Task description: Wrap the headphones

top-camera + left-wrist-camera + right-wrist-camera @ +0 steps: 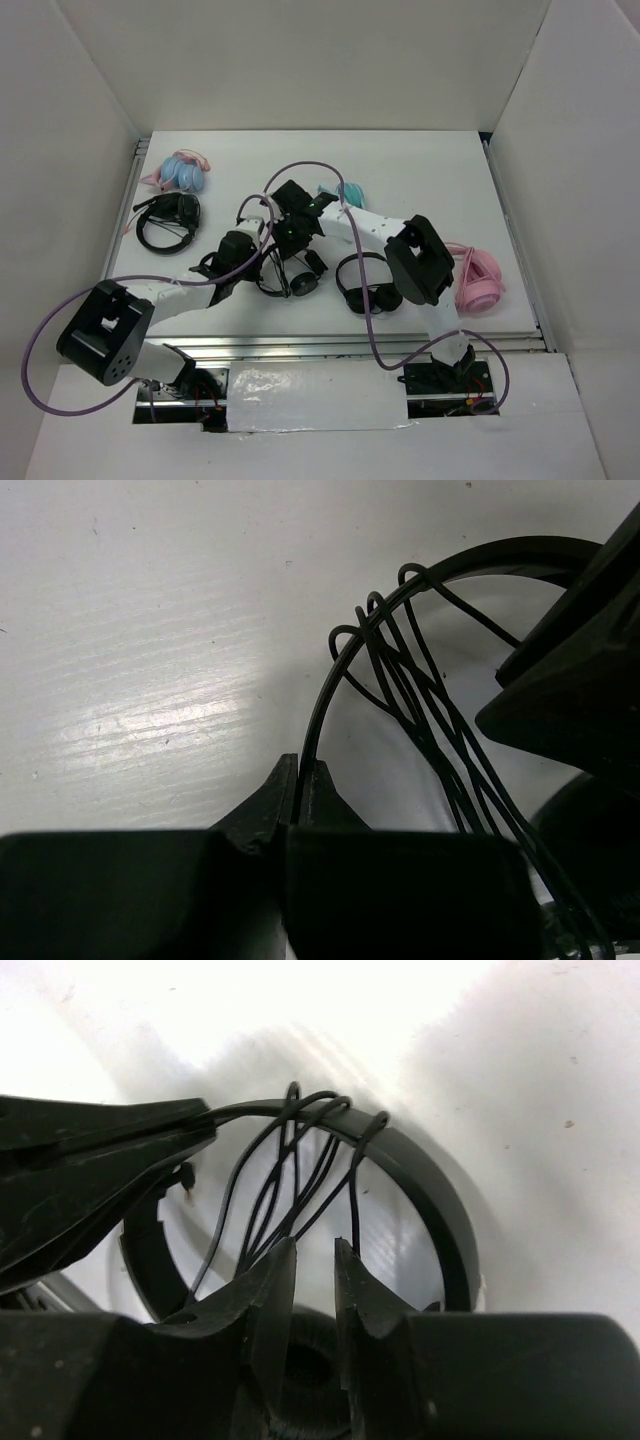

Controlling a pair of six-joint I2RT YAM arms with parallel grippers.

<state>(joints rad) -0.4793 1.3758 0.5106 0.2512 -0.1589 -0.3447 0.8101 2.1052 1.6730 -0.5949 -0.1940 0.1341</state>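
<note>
The black headphones (296,280) lie mid-table between both grippers. In the left wrist view my left gripper (297,772) is shut on the thin headband (318,710). Several loops of the thin black cable (400,670) are wound round the band. In the right wrist view my right gripper (315,1255) stands over the cable loops. Its jaws are a narrow gap apart with nothing between them. One cable strand (354,1205) runs just beside the right finger, and the other loops (290,1160) hang from the headband (430,1190). In the top view the left gripper (262,262) and right gripper (292,245) are close together.
Another black pair with no cable (366,285) lies just right of the work spot. A teal-and-white pair (346,192) sits behind the right arm. A pink pair (478,281) is at the right, and a black headset (168,221) and a pink-blue pair (184,172) at the far left.
</note>
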